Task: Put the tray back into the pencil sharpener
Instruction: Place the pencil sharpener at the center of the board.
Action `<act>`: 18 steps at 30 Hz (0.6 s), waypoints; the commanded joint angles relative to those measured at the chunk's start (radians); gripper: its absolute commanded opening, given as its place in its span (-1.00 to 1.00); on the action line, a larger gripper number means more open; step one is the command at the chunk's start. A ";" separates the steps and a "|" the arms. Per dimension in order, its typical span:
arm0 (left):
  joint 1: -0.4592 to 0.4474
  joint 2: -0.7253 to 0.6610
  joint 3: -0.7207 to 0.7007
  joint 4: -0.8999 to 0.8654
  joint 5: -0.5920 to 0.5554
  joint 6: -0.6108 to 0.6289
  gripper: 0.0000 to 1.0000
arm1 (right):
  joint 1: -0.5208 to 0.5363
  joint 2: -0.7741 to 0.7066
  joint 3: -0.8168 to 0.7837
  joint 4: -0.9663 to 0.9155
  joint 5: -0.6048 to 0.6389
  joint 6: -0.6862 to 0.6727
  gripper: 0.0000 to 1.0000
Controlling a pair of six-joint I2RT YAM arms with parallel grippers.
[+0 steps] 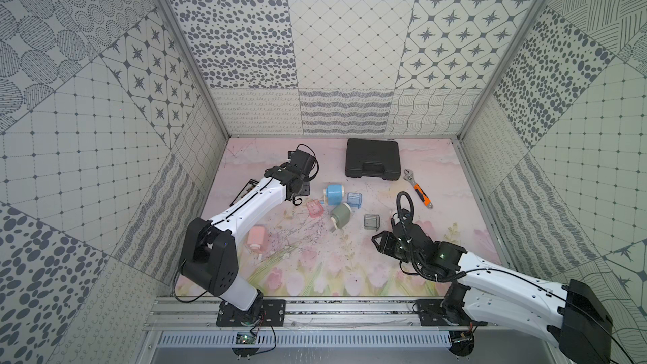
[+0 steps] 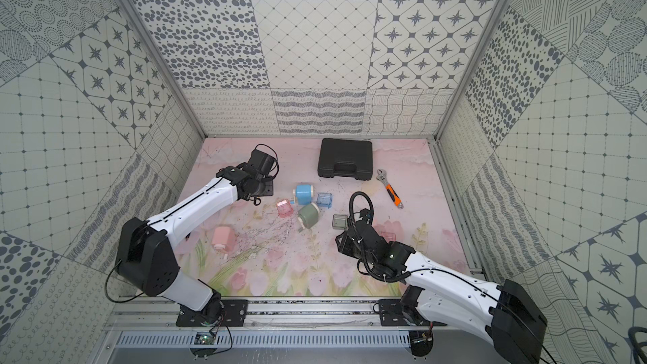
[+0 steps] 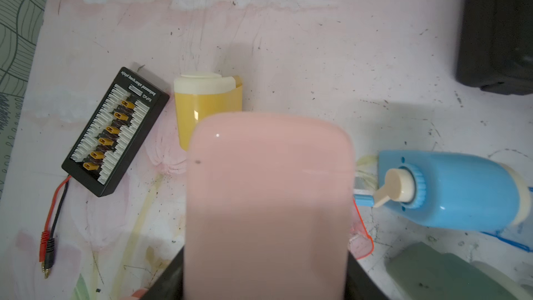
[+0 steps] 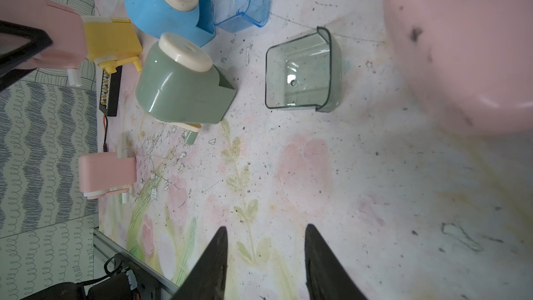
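While left gripper (image 3: 266, 272) clamps the pink sharpener (image 3: 268, 197), pink tray (image 1: 314, 210) lies loose beside the blue sharpener (image 1: 335, 193), not yet inserted. Right gripper (image 4: 265, 258) is empty, fingers (image 4: 216, 261) apart. Next move, likely: set the sharpener down and let go of it.

Seen in both top views from high at the front, looking down across the whole mat (image 1: 315, 267), and from each wrist close above it, sharing the blue sharpener (image 3: 461, 194).
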 commanded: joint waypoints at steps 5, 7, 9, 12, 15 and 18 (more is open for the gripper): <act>0.055 0.135 0.017 0.137 0.079 -0.086 -1.00 | -0.003 -0.003 -0.011 0.026 0.008 0.019 -0.10; 0.058 0.164 0.028 0.142 0.076 -0.085 -1.00 | 0.000 -0.008 -0.018 0.022 0.007 0.023 -0.10; 0.062 0.201 0.040 0.143 0.087 -0.081 -1.00 | -0.001 -0.016 -0.025 0.018 0.008 0.027 -0.10; 0.063 0.235 0.050 0.161 0.106 -0.064 -1.00 | -0.001 -0.020 -0.029 0.009 0.008 0.026 -0.10; 0.063 0.258 0.055 0.190 0.126 -0.042 -1.00 | -0.003 -0.019 -0.029 0.005 0.006 0.026 -0.10; 0.066 0.281 0.067 0.198 0.130 -0.035 -1.00 | -0.002 -0.015 -0.032 0.005 0.005 0.025 -0.10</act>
